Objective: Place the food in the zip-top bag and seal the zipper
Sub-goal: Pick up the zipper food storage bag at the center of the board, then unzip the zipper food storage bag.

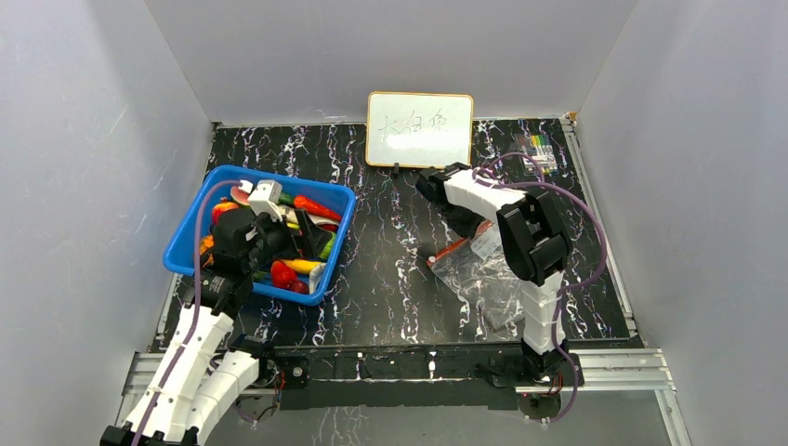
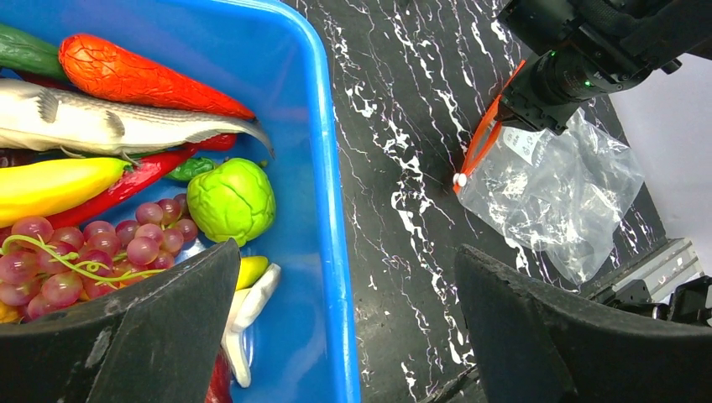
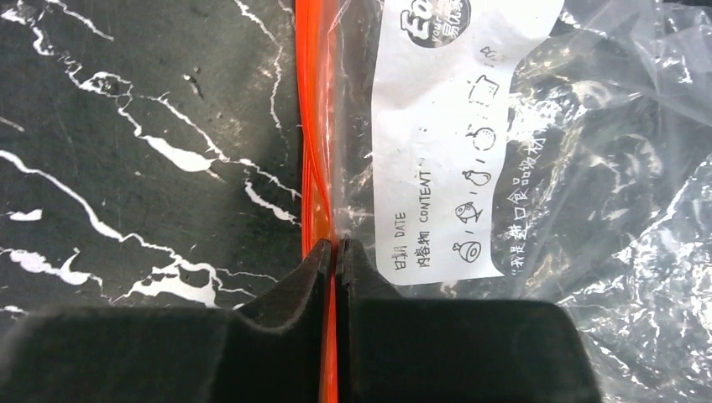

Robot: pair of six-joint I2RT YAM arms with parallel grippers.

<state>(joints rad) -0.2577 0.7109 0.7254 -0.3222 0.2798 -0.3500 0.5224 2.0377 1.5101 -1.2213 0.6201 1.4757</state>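
Zip-top bag, seen from the top camera: one clear bag lies on the worktop just beneath the right pincer, its body trailing back from the tips towards that arm's base. Its one zipper shows as a short red line at the tips. One blue basket holds the food, and the left pincer hangs above it, well apart from the bag. The left arm is therefore nearer the food and the right arm nearer the bag.

On the left wrist camera, the left pincer is spread wide and holds nothing, with the basket wall running between its fingers. Ahead, on the left finger's side, I count:
- one bunch of grapes
- one green round fruit
- one fish
- one yellow piece
- one orange-red piece

Other pieces are half hidden. Ahead of the right finger, beyond the wall, lies the bag, with the right pincer at the zipper's far end.

On the right wrist camera, the right pincer is pressed together, pinching the zipper. The strip's long axis runs straight ahead from the jaws. The bag, with its one white label, lies to the right of them and bare worktop to the left. In my judgement the coming move turns on this hold: with the mouth edge pinched, the food must travel rightward from the left pincer.
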